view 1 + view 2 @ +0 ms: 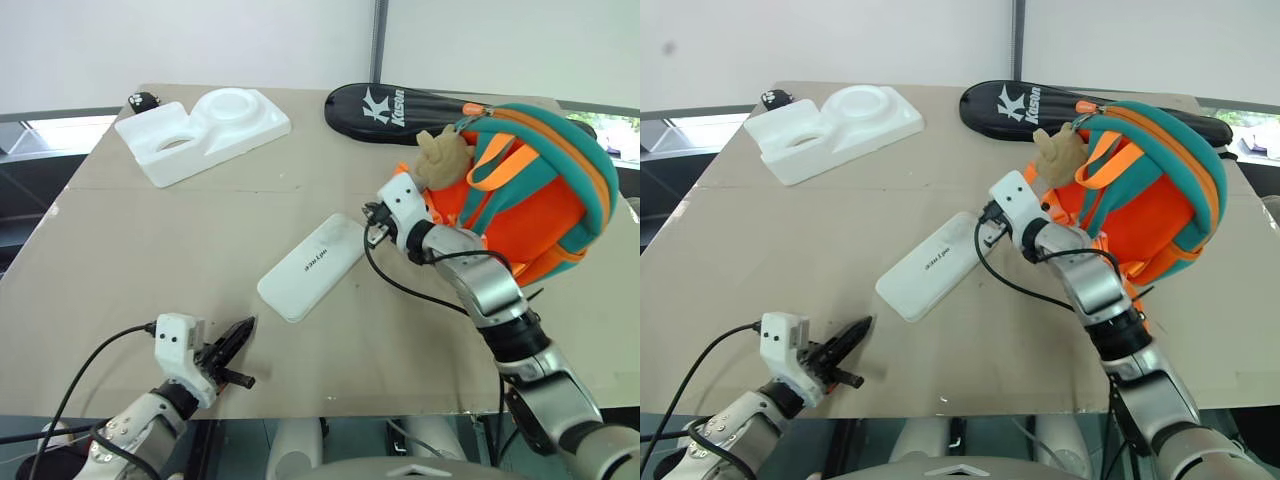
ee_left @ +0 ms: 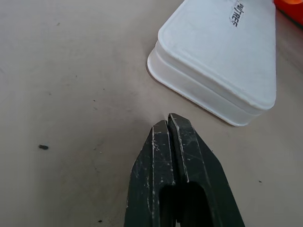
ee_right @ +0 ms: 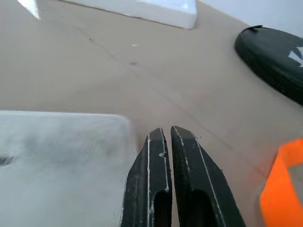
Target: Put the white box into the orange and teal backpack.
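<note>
Head views: white box (image 1: 309, 267) lies flat on the bench (image 1: 150, 240), angled, its far end just beside the orange and teal backpack (image 1: 530, 195). Backpack sits upright on the bench's right side, beige plush toy (image 1: 440, 157) at its top. Right gripper (image 3: 166, 137) is between the box's far corner and the pack, fingers shut, holding nothing. Left gripper (image 1: 238, 338) hovers near the front edge, short of the box's near end, also shut and empty.

Left wrist view: black fingers (image 2: 161, 156) pressed together, tips aimed at the box's rounded near corner. Box is smooth hard plastic with a seam around the side, black lettering on the lid.

Right wrist view: shut fingers (image 3: 151, 161) just beside the box corner, with bare bench, white foam tray (image 3: 151, 9) and black racket bag (image 3: 274, 56) beyond.

Risks (my read):
- Flat, slick box: a pinch from above could slip, or a push could skate it off the bench's front edge.
- Pack is soft fabric and I can't see an open mouth; pushing the box in could tip or collapse it.
- Right wrist cable could snag on a strap or the toy.
</note>
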Motion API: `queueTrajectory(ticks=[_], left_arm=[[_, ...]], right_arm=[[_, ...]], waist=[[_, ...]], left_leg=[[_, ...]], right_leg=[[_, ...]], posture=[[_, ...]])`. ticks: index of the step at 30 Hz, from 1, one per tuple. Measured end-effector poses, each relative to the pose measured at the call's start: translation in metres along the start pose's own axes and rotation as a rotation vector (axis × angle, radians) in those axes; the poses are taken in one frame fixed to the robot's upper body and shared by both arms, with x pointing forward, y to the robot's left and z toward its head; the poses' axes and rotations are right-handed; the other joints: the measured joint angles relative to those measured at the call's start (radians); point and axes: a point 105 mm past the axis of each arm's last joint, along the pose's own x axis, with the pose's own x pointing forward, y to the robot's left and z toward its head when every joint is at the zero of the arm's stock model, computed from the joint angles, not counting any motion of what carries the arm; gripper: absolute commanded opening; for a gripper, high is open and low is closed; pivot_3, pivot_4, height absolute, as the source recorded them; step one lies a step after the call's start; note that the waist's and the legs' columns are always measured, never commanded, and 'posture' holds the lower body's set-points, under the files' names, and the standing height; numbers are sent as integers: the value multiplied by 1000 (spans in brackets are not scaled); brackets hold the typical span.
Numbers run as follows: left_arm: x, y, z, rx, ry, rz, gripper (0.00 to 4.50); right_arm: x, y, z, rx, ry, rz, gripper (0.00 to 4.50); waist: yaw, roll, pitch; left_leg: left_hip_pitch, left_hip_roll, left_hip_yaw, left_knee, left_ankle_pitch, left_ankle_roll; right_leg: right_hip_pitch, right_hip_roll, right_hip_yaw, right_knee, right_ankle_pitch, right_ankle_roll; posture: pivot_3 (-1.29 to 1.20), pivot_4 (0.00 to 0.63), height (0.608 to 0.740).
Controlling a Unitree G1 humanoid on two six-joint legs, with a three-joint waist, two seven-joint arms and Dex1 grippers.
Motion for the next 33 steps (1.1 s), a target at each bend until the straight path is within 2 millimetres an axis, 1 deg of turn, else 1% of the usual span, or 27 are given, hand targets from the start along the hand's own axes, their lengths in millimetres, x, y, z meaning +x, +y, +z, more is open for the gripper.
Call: queueTrajectory(ticks=[3,6,9,10,12,15,17,18,19,20,22,23,24,25,26,29,30,31,32,33], left_arm=[[10,-6,0,-12,-9,17,20],[18,-8,4,2,-15,32,20],[26,-5,15,21,-37,50,20],[27,-4,17,30,-36,55,20],[28,-1,20,52,-29,62,20],[31,10,28,104,-10,65,20],[34,20,34,141,3,72,20],[36,24,37,180,31,35,20],[39,26,40,197,39,18,20],[39,26,40,202,43,10,20],[44,23,44,237,78,-68,20],[44,23,44,239,82,-76,20],[47,20,45,249,88,-105,20],[48,15,45,278,109,-167,20],[46,12,44,281,124,-202,20],[44,7,42,229,166,-293,805],[42,8,42,226,179,-303,1208],[40,11,44,209,192,-313,1819],[38,12,46,205,190,-311,2120],[34,17,49,174,211,-326,2706]], right_arm=[[15,-5,-23,-40,75,-6,21],[21,-4,-41,-78,120,61,21],[20,0,-41,-98,101,194,21],[20,5,-40,-86,93,243,21],[15,8,-40,-57,82,315,21],[1,10,-39,-48,55,407,21],[-10,16,-41,-45,40,462,21],[-25,20,-48,-48,49,496,21],[-33,23,-52,-46,59,508,21],[-36,25,-53,-48,60,514,21],[-61,28,-61,-45,84,492,21],[-62,30,-61,-42,85,492,21],[-70,28,-63,-31,93,465,21],[-83,28,-68,-13,112,421,21],[-91,29,-70,0,122,400,21],[-104,26,-72,20,158,329,0],[-105,24,-71,20,162,313,0],[-107,21,-70,13,168,292,0],[-107,20,-69,7,168,289,0],[-110,18,-68,-4,170,278,0]], waist=[[-3,0,0],[-6,1,1],[-7,1,1],[-7,1,1],[-7,2,1],[-2,2,1],[-4,3,1],[0,3,2],[1,3,2],[1,3,2],[4,3,2],[3,3,2],[3,3,2],[7,3,1],[6,3,1],[-6,3,2],[-8,3,2],[-8,4,2],[-7,4,2],[-4,3,2]], left_leg=[[-1,0,0,1,0,0],[0,1,-1,1,0,0],[1,2,-2,1,0,0],[1,2,-2,1,0,0],[1,2,-1,0,0,0],[0,2,-2,0,0,0],[0,1,-1,0,0,0],[0,1,-2,0,0,0],[0,1,-2,0,0,0],[-1,1,-2,0,0,0],[-1,1,-2,0,0,0],[0,1,-2,0,0,0],[0,1,-1,-1,0,0],[-1,1,-2,-1,0,-1],[0,1,-1,-1,0,-1],[0,1,-1,0,0,-1],[1,1,-1,0,0,-1],[2,1,-1,0,0,-1],[2,1,-1,0,0,-1],[2,1,-1,0,0,-1]], right_leg=[[0,0,0,0,0,0],[0,1,0,1,0,0],[0,3,-1,1,1,1],[0,3,-1,1,1,1],[0,3,0,1,1,1],[0,2,-2,1,1,1],[0,2,-1,1,1,1],[0,2,-2,1,1,1],[0,2,-2,1,1,1],[0,2,-2,1,1,1],[0,1,-3,1,0,0],[0,1,-3,1,0,0],[0,1,-2,0,0,0],[0,0,-3,0,0,0],[0,0,-3,0,0,0],[-1,1,-2,0,0,1],[-1,1,-2,0,0,1],[0,1,-2,1,0,0],[0,1,-2,1,0,0],[0,1,-2,1,0,0]], posture=[[0,150,740],[0,150,740],[0,150,740],[0,150,740],[0,150,740],[0,150,740],[0,150,740],[0,150,740],[0,150,740],[0,150,740],[0,150,740],[0,150,740],[0,150,740],[0,150,740],[0,150,740],[0,150,740],[0,150,740],[0,150,740],[0,150,740],[0,150,740]])
